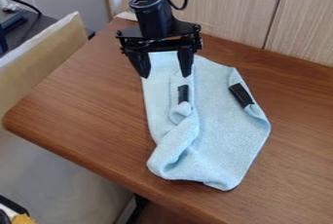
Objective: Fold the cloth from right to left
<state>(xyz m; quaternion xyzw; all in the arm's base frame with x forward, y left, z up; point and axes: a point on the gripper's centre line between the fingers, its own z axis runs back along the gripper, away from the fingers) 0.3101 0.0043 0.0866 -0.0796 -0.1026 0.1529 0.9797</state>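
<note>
Now the end effector (165, 75) hangs over the upper part of the cloth (224, 135), and its two fingers are spread well apart, with nothing pinched between them. One finger is at the left edge of the cloth, and the other is over the cloth, just above a black patch (183, 93). Whether the tips touch the fabric, I cannot tell.

The cloth is light blue and lies on the brown worktop (84, 96), from below the end effector down toward the near edge. It is not flat: a thick fold runs along its lower left part and goes up, narrower, to the black patch (the fold looks rather like a loose roll). At the right side, the border is turned inward, and a second patch (240, 95) is seen there, lying at a slant.

Behind the worktop stands a pale wooden wall (234, 9) with a dark vertical seam.
</note>
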